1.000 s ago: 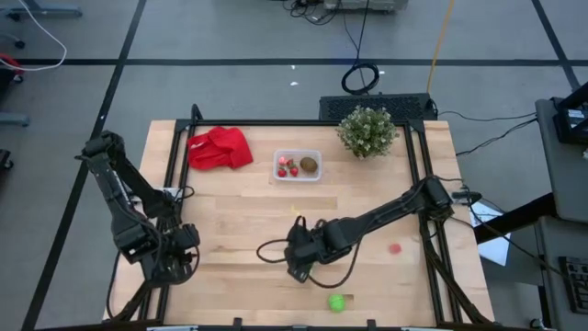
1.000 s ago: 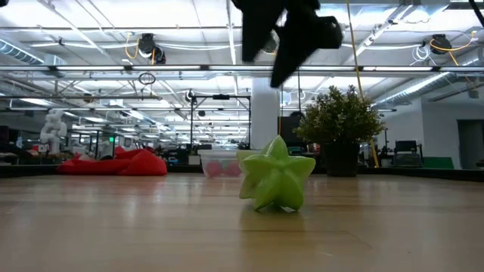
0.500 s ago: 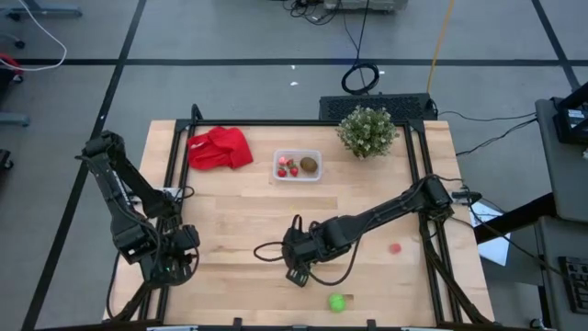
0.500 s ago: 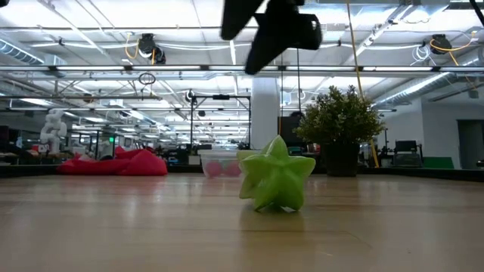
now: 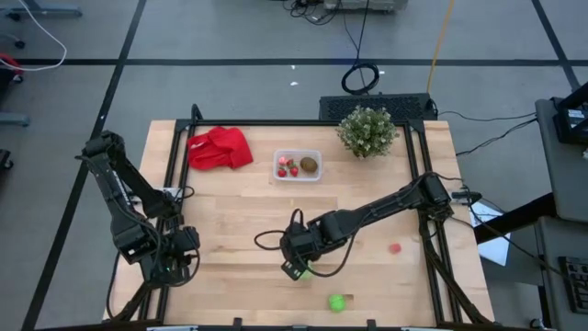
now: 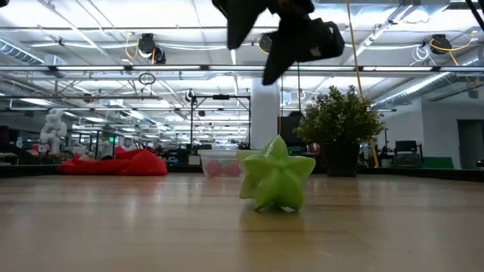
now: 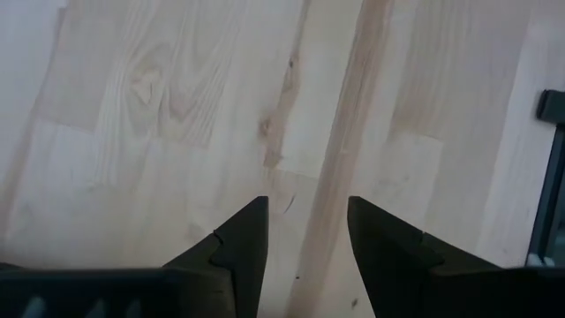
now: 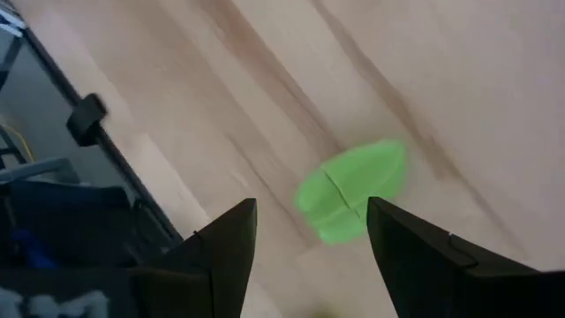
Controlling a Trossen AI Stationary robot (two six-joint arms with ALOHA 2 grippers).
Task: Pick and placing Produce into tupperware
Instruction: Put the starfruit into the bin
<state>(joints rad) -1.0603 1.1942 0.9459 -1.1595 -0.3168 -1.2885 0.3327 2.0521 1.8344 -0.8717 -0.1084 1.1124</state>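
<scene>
**Right gripper poised over a green toy near the table's front edge**

The right gripper (image 5: 294,267) is seen reaching across the wooden table (image 5: 230,211) toward its front middle. Its fingers (image 8: 225,243) are spread, with nothing pinched between them, and a green toy piece (image 8: 351,189) lies on the wood just ahead of the gap, apart from both fingers. In the high view a glimpse of green is seen at the gripper's tip. In the low view the gripper (image 6: 283,34) is seen hanging above the table, clear of the surface.

A green star-shaped piece (image 6: 277,175) rests on the table close to the low camera; it is seen from above as a small green piece (image 5: 337,302) near the front edge, near the right gripper but apart from it. A red piece (image 5: 395,247) lies alone on the wood toward the right side, well apart from the container.

The clear container (image 5: 298,165) stands toward the back of the table, between the red cloth (image 5: 220,148) and the potted plant (image 5: 367,131). Red pieces (image 5: 288,167) and a brown oval (image 5: 309,165) are held inside it.

The left gripper (image 7: 305,234) is parked over the table's front left corner, its fingers parted over bare wood, with nothing held.
</scene>
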